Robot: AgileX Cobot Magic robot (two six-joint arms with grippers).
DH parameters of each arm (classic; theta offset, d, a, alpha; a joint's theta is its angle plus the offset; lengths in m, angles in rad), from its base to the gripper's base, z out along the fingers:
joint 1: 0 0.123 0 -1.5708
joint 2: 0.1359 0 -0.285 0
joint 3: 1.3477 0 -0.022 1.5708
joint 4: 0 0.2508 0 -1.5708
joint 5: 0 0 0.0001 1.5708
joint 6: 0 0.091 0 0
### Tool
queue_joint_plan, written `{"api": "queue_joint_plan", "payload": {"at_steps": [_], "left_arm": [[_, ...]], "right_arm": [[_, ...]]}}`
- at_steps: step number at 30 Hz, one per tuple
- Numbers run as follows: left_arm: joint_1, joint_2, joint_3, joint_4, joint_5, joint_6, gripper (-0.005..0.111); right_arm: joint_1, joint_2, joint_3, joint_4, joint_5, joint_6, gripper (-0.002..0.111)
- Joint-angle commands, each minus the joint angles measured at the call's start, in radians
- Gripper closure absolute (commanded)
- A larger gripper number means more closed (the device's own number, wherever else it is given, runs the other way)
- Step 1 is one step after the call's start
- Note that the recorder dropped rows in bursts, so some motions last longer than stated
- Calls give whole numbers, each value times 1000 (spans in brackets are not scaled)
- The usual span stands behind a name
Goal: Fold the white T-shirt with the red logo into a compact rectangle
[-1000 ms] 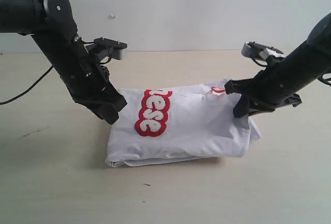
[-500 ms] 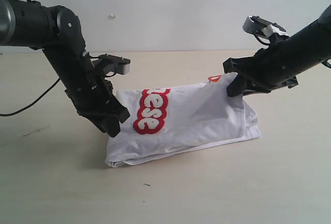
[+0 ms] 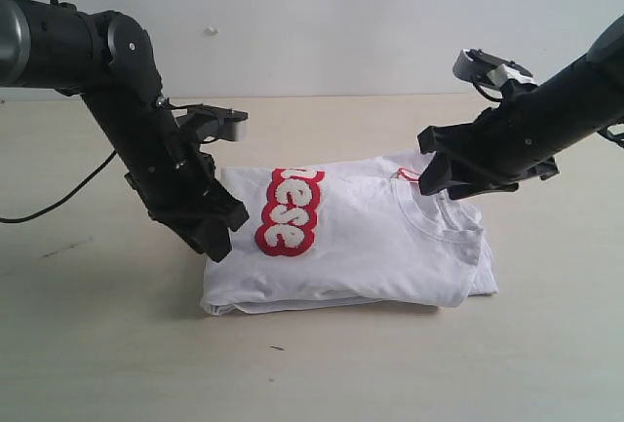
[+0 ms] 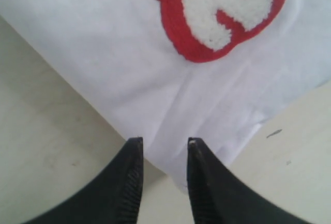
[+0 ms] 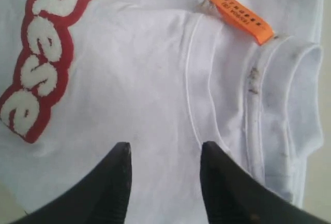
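Note:
The white T-shirt (image 3: 370, 247) lies folded in a flat stack on the table, its red logo (image 3: 290, 210) face up near the left end. My left gripper (image 3: 216, 239) hovers at the stack's left edge, open, with only cloth edge and table beyond its fingertips (image 4: 164, 141). My right gripper (image 3: 434, 180) stands open just above the collar end, holding nothing. In the right wrist view that gripper (image 5: 165, 146) is over plain white cloth, with the ribbed collar (image 5: 274, 94), the orange neck tag (image 5: 239, 17) and the logo (image 5: 36, 63) in sight.
The pale wooden table (image 3: 97, 344) stretches round the shirt on all sides. A black cable (image 3: 58, 188) trails from the left arm across the table's left side. A white wall stands behind.
The right gripper lifted the collar end, came back down and let it go; its jaws opened. The shirt's top layer settled flat. The left arm barely moved.

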Motion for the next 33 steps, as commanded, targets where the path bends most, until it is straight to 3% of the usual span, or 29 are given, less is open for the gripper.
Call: {"api": "queue_joint_plan", "payload": {"at_steps": [1,6,15,22,29,33], "left_arm": [[2,-2,4,-7,4,-2,76],[2,-2,4,-7,5,0,76],[2,-2,4,-7,15,-1,76],[2,-2,4,-7,22,-1,76],[2,-2,4,-7,17,-1,76],[2,-2,4,-7,17,-1,76]], "right_arm": [[-1,19,-6,-117,11,115,65],[-1,21,-6,-301,110,271,65],[-1,46,-4,-294,324,296,65],[-1,107,-4,-270,316,306,65],[1,120,-4,-89,226,208,65],[3,143,-4,-130,223,208,65]]}}
